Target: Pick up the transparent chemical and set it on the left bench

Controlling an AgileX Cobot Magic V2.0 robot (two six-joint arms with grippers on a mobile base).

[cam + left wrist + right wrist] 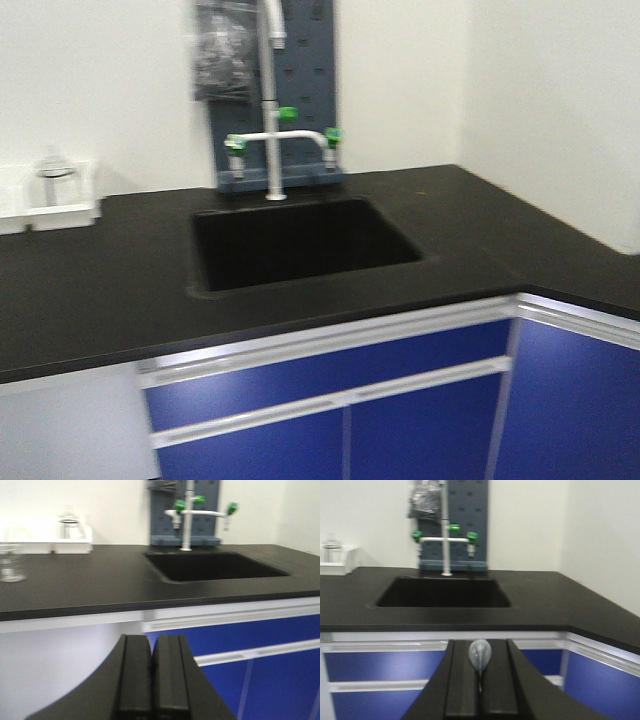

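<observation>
The transparent chemical point(480, 655) is a small translucent pipette. Its bulb sticks up between the tips of my right gripper point(480, 647), which is shut on its thin stem. The gripper hangs in front of the blue cabinet, below the counter edge. My left gripper point(151, 640) is shut with nothing between its pads, also low in front of the counter. The left bench point(60, 260) is the black benchtop running off to the left, where white bins point(50, 205) stand against the white wall. Neither gripper shows in the front view.
A black sink point(300, 240) with a white tap point(272, 140) and green knobs sits mid-counter before a grey pegboard. Blue drawers point(330, 390) lie below. A clear glass beaker point(11, 562) stands on the left counter. A flask point(70, 525) sits in a bin.
</observation>
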